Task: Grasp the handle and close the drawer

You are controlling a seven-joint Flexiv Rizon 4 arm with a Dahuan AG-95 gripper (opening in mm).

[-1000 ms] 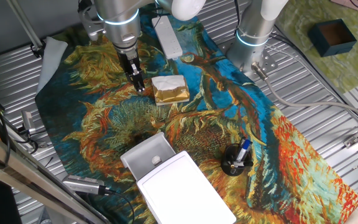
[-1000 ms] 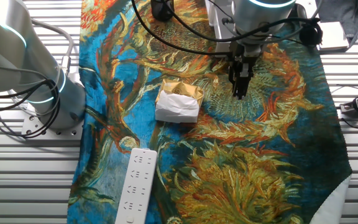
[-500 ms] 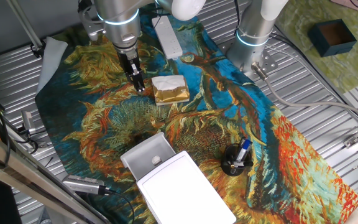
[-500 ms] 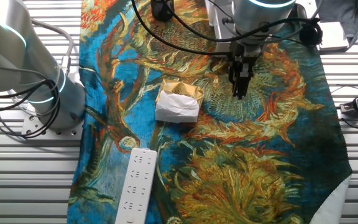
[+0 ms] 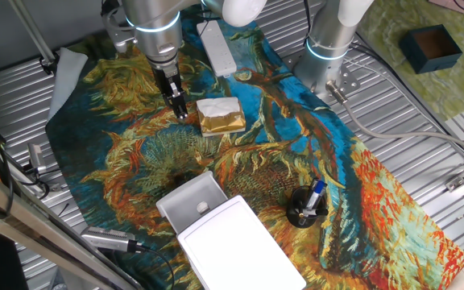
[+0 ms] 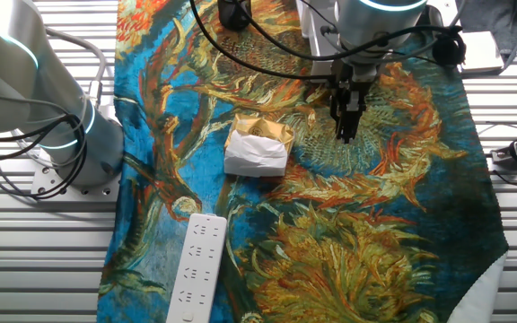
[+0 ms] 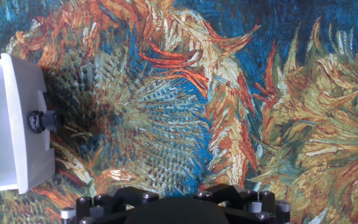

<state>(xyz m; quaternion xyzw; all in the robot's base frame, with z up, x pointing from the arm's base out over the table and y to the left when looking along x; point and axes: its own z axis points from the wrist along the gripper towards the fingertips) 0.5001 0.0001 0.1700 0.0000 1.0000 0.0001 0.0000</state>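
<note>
Landmark: the white flat-topped plastic box [image 5: 244, 246], set at the near end of the painted sunflower cloth [image 5: 135, 153].
Drawer: the shallow white plastic tray with rounded corners [image 5: 193, 200] is seen pulled well out of the box front, a small round white object inside it; nothing of the closing is done.
Handle: a small round knob [image 7: 42, 121] is fixed on the drawer's front face, on the side away from the box; in the hand view it reads dark rather than white, possibly shadow. It is not made out in either fixed view.
Gripper: the black two-finger gripper [image 5: 177, 105] hangs over the cloth well apart from the box, beyond the drawer's open end, just beside a small white-and-gold square block [image 5: 220, 116].
Jaws: fully open with nothing between them, as far as the two fixed views allow.
Contact: none with handle or drawer.
Done: the hand is pointed down at the cloth, the handle in sight at the edge of its camera.
Left: the approach to the handle, the grasp, the push into the box.
</note>
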